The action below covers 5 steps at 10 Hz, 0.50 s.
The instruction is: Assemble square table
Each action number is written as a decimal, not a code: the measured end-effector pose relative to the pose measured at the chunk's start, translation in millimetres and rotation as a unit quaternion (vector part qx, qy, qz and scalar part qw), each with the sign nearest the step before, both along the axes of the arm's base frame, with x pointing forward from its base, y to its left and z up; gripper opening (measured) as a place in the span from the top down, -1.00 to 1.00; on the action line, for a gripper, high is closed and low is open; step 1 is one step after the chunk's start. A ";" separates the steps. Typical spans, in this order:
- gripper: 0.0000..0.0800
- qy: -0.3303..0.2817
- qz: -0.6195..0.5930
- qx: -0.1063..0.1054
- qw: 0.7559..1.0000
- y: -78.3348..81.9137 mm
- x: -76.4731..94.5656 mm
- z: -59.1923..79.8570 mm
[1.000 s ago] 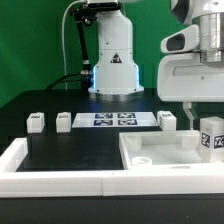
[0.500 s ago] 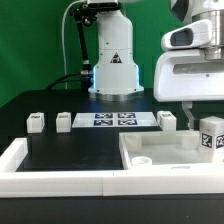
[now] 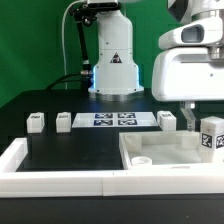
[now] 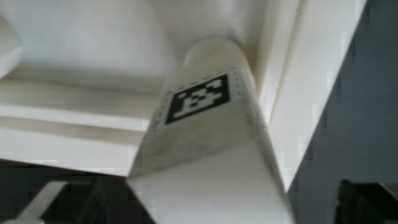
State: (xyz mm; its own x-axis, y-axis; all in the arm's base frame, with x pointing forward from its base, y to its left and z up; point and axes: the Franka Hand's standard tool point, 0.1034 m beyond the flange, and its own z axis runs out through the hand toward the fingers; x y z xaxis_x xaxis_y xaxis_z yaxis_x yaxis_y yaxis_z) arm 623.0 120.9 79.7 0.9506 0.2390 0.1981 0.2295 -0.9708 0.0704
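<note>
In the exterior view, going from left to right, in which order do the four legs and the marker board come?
first leg → second leg → marker board → third leg → fourth leg, at the right edge.

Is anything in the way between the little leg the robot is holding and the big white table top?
No, nothing visible. The held leg hangs close by the table top, with no other part between them.
</note>
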 end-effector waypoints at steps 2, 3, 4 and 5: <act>-0.62 0.000 0.026 -0.011 1.000 -0.2 -0.1 -0.2; -0.62 0.001 0.024 -0.011 1.000 -0.7 -0.1 -0.5; -0.30 0.001 0.024 -0.011 1.000 -1.0 -0.1 -0.7; 0.04 0.001 0.024 -0.011 1.000 -1.1 -0.2 -0.9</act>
